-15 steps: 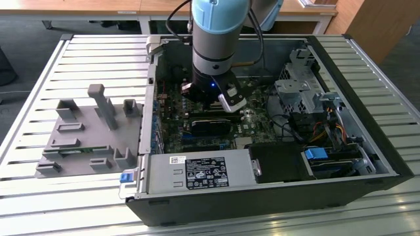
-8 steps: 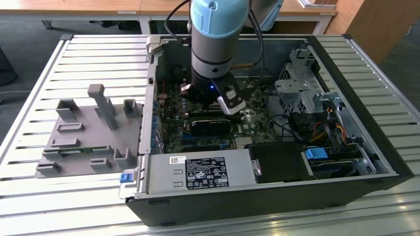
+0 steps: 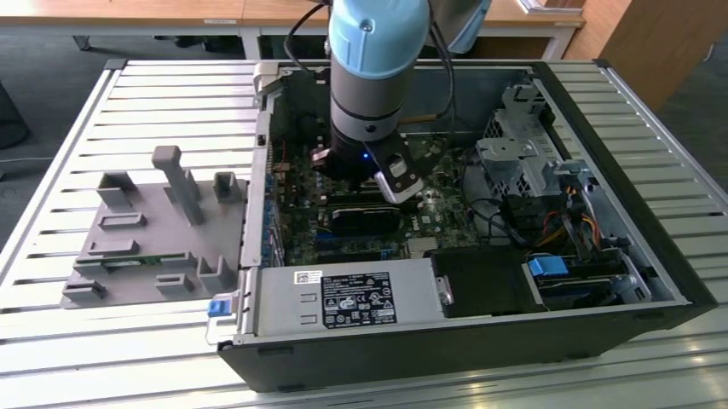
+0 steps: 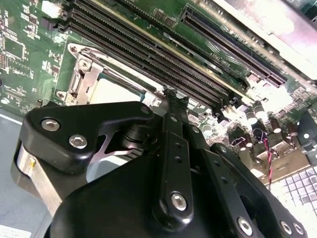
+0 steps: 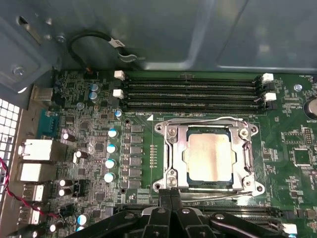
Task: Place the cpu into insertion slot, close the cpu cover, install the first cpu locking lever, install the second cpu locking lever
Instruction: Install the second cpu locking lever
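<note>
Hovering, apparently — tool point(image 5: 171, 194) at cpu cover point(image 5: 209, 127) edge

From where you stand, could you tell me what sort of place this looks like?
Probably a lab or workshop test bench: an opened computer case lies on a slatted metal table, with wooden desks behind it.

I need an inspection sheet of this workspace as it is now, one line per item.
Surface: slatted metal table, bearing an open computer case.
Job's things: cpu sits in the socket; cpu cover lies closed around it.
Clutter: grey fixture block beside the case, on the exterior view's left.
Grippers: gripper shut, tips at the socket's edge.
Cables: red and black wires; black cable loop.
Surroundings: wooden desks behind.
</note>
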{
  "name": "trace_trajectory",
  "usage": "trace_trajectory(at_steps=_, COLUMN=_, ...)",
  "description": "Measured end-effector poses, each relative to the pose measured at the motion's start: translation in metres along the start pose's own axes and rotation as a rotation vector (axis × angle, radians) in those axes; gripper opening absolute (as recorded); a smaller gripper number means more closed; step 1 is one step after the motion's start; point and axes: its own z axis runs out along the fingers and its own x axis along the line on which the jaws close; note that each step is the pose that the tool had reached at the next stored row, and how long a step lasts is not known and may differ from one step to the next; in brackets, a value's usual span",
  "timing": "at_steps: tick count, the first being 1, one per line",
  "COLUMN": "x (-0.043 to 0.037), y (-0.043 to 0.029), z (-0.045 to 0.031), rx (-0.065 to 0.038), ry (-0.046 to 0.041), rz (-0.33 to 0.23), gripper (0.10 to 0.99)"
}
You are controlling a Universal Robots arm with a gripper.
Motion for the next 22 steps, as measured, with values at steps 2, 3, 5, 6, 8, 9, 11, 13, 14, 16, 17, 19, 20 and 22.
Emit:
trace_trajectory(at_steps=2, x=0.0008, y=-0.0004, z=0.0017, rx=-0.004, ry=0.0000, rz=0.000, gripper=0.106)
trace_trajectory(at_steps=3, x=0.0010, y=-0.0007, z=0.0026, rx=-0.005, ry=0.0000, rz=0.000, gripper=0.106)
trace_trajectory(at_steps=5, x=0.0016, y=-0.0011, z=0.0039, rx=-0.007, ry=0.0000, rz=0.000, gripper=0.106)
trace_trajectory(at_steps=6, x=0.0017, y=-0.0013, z=0.0045, rx=-0.008, ry=0.0001, rz=0.000, gripper=0.106)
trace_trajectory(at_steps=8, x=0.0025, y=-0.0016, z=0.0057, rx=-0.012, ry=0.0000, rz=0.000, gripper=0.106)
trace_trajectory(at_steps=9, x=0.0030, y=-0.0017, z=0.0062, rx=-0.013, ry=0.0000, rz=0.000, gripper=0.106)
trace_trajectory(at_steps=11, x=0.0048, y=-0.0019, z=0.0067, rx=-0.018, ry=0.0001, rz=0.000, gripper=0.106)
trace_trajectory(at_steps=13, x=0.0057, y=-0.0021, z=0.0076, rx=-0.023, ry=0.0001, rz=0.000, gripper=0.106)
trace_trajectory(at_steps=14, x=0.0057, y=-0.0024, z=0.0085, rx=-0.025, ry=0.0001, rz=0.000, gripper=0.106)
trace_trajectory(at_steps=16, x=0.0058, y=-0.0029, z=0.0103, rx=-0.028, ry=0.0001, rz=0.000, gripper=0.106)
trace_trajectory(at_steps=17, x=0.0059, y=-0.0031, z=0.0110, rx=-0.029, ry=0.0001, rz=0.000, gripper=0.106)
trace_trajectory(at_steps=19, x=0.0060, y=-0.0031, z=0.0124, rx=-0.031, ry=0.0001, rz=0.000, gripper=0.106)
trace_trajectory(at_steps=20, x=0.0061, y=-0.0029, z=0.0130, rx=-0.032, ry=0.0001, rz=0.000, gripper=0.106)
trace_trajectory(at_steps=22, x=0.0061, y=-0.0023, z=0.0141, rx=-0.033, ry=0.0001, rz=0.000, gripper=0.106)
